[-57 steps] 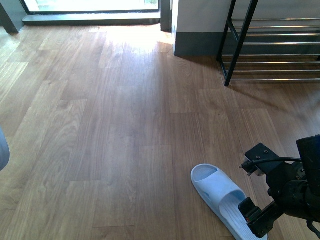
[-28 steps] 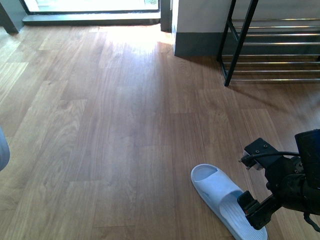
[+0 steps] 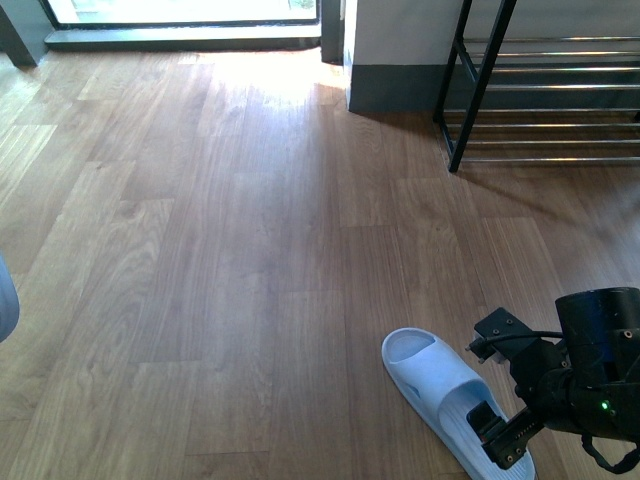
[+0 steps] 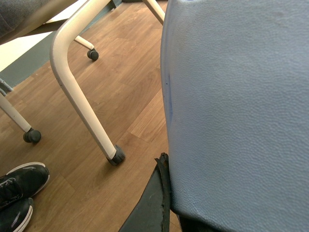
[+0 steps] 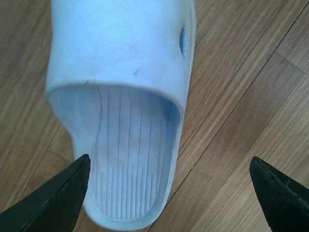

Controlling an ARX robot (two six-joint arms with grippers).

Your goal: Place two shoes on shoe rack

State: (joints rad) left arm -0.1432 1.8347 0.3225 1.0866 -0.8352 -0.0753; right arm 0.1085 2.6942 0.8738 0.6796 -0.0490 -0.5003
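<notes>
Well apart from the chrome-barred shoe rack (image 3: 550, 100), the light-blue rubber slide sandal (image 3: 440, 385) is flanked at its heel by the widely spread right gripper (image 5: 169, 162). It is judged light and bendy, and best pinched by its strap.

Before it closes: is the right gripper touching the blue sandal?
Cannot tell. In the right wrist view the open right gripper straddles the blue sandal; one finger overlaps its heel edge, the other is over floor; no plain contact or gap.

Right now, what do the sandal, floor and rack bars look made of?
Sandal: likely moulded rubber or foam, matte light blue, ribbed footbed.
Floor: wood-look planks, low sheen; laminate or wood unclear.
Rack bars: metal, bright chrome-like reflections.
</notes>
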